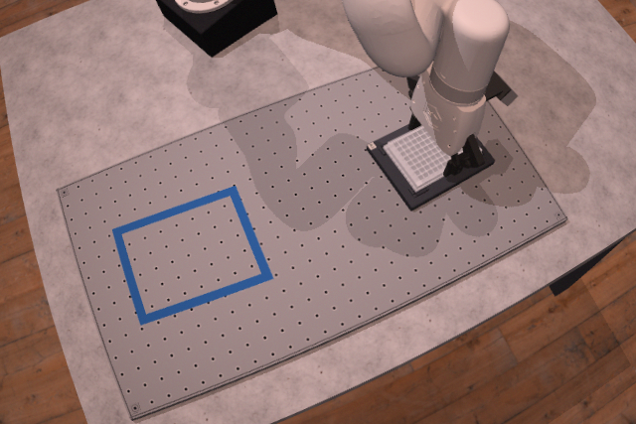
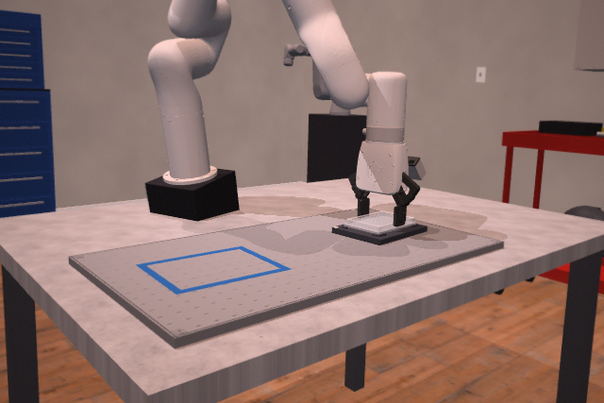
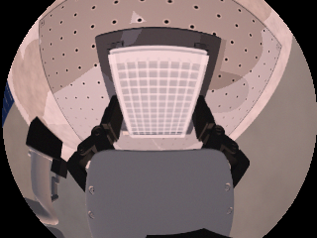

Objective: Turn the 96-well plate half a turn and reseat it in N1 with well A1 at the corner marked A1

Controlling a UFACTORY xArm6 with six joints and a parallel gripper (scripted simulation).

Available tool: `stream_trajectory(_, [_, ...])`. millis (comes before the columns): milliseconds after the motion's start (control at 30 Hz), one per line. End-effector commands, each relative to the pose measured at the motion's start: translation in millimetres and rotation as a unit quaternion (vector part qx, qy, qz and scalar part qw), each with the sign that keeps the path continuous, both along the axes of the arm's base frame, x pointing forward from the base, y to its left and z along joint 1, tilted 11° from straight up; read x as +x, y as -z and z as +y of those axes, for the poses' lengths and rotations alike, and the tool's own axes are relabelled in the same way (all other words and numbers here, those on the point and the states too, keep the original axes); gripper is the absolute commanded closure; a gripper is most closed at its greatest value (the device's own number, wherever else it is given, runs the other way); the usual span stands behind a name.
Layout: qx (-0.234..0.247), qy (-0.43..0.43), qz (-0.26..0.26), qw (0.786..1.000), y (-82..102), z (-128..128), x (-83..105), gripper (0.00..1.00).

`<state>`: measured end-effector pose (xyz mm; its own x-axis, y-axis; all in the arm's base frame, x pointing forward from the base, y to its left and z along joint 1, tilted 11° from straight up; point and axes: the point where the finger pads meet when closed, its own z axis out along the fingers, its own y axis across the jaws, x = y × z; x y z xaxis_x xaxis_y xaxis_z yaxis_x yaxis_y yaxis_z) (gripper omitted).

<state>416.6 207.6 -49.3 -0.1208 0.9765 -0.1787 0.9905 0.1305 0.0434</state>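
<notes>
The plate (image 1: 416, 157) sits in the nest (image 1: 426, 194) near the surface's (image 1: 318, 357) far right corner, seemingly seated, clamped by the claw (image 2: 381, 215). The taped outline (image 1: 254, 242) lies toward the left edge.

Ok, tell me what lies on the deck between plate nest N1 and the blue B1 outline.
Nothing stands between the nest and the B1 outline: only perforated deck under the arm's shadow, seen best in the top view.

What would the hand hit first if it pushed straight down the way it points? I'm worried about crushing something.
The 96-well plate: the hand points straight down, already shut on the plate's sides. Directly beneath sits the black nest N1, then the perforated deck. Whether the plate is fully down in the nest is unclear.
</notes>
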Motion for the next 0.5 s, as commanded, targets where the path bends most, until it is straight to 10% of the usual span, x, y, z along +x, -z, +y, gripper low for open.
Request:
stream_trajectory(0, [0.001,0.0,-0.002,1.0,-0.8,0.9,1.4,1.0])
stream_trajectory(100, [0.001,0.0,-0.002,1.0,-0.3,0.8,1.4,1.0])
stream_trajectory(133, [0.001,0.0,-0.002,1.0,0.3,0.7,1.4,0.0])
stream_trajectory(467, [0.001,0.0,-0.002,1.0,0.3,0.7,1.5,0.0])
